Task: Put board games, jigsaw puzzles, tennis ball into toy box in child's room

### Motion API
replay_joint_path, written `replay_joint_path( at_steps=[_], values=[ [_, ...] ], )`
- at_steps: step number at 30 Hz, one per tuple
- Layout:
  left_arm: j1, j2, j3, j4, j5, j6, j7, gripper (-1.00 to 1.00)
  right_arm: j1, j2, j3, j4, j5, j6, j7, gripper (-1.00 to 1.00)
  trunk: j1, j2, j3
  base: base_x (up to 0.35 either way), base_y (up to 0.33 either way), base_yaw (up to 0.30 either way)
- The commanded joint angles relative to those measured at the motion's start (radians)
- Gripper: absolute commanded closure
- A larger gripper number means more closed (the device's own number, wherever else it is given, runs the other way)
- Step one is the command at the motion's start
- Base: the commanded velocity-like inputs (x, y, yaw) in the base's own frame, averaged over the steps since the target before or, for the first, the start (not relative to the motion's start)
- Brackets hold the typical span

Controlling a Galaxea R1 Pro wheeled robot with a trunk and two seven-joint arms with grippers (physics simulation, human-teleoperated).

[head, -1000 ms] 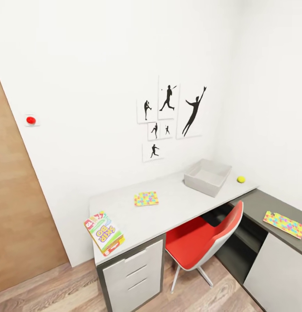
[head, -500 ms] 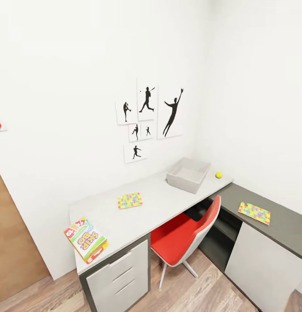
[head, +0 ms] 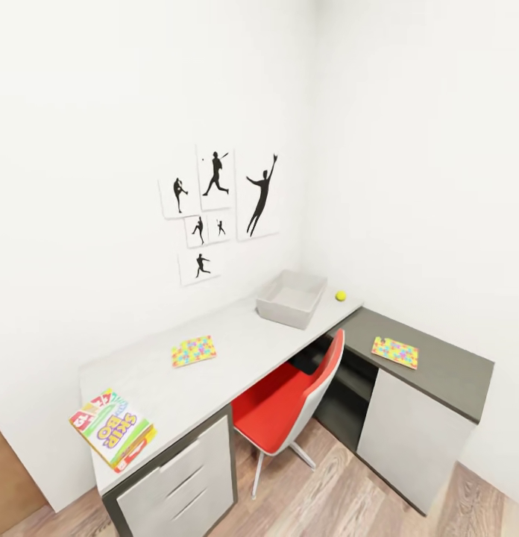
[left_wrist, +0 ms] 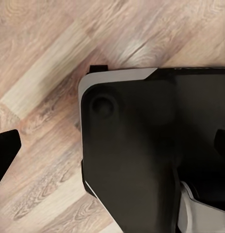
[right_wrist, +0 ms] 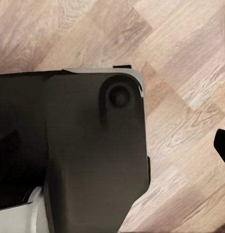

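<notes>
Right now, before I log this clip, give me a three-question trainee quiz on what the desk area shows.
1. True or false: the tennis ball lies inside the toy box.
2. Which game box sits at the table's near end? A) Monopoly B) Skip-Bo C) a blue one
3. Fill in: the second jigsaw puzzle lies on the dark ___ .

Key: 1 false, it lies beside the box on the table. 2 B, the Skip-Bo box. 3 side cabinet; the other jigsaw puzzle is on the table.

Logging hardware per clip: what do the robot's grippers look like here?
Little shows. The left gripper has a plain matte black, pointed fingertip seen against the wood-plank floor; the right gripper has a similar black fingertip. No cables or markings can be seen on them.
</notes>
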Motion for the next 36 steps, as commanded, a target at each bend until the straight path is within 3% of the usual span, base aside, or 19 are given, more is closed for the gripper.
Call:
replay_joint_path(
  at_steps=[1, 8, 18, 25, 32, 36],
  values=[
    [0.000, 0.000, -0.001, -0.002, -0.001, 0.006, 0.000, -1.00, 0.000, 0.000, 0.000, 0.000, -0.014, -0.004, 0.001, -1.00, -0.003, 0.005, 0.001, 0.000, 0.000, -0.282],
    [0.000, 0.000, -0.001, -0.002, -0.001, 0.006, -0.001, -1.00, 0.000, -0.013, 0.000, 0.000, -0.042, -0.004, 0.002, -1.00, -0.030, 0.054, 0.023, 0.000, 0.000, -0.282],
    [0.000, 0.000, -0.001, -0.002, -0.001, 0.005, -0.002, -1.00, 0.000, -0.025, -0.001, 0.000, -0.053, -0.004, 0.002, -1.00, -0.030, 0.054, 0.023, 0.000, 0.000, -0.282],
    [0.000, 0.001, 0.001, -0.013, 0.001, 0.003, -0.008, -1.00, 0.000, -0.027, -0.007, 0.000, -0.123, -0.005, 0.002, -1.00, -0.030, 0.054, 0.023, 0.000, 0.000, -0.236],
    [0.000, 0.000, -0.004, -0.183, 0.004, 0.044, -0.012, -1.00, -0.006, -0.027, -0.011, -0.022, -0.158, -0.036, 0.004, -1.00, -0.030, 0.054, 0.023, 0.000, 0.000, -0.044],
    [0.003, -0.002, -0.007, -0.353, 0.005, 0.149, -0.013, -1.00, -0.010, -0.025, -0.012, -0.098, -0.160, -0.040, 0.003, -1.00, -0.030, 0.054, 0.023, 0.000, 0.000, -0.008]
  ],
)
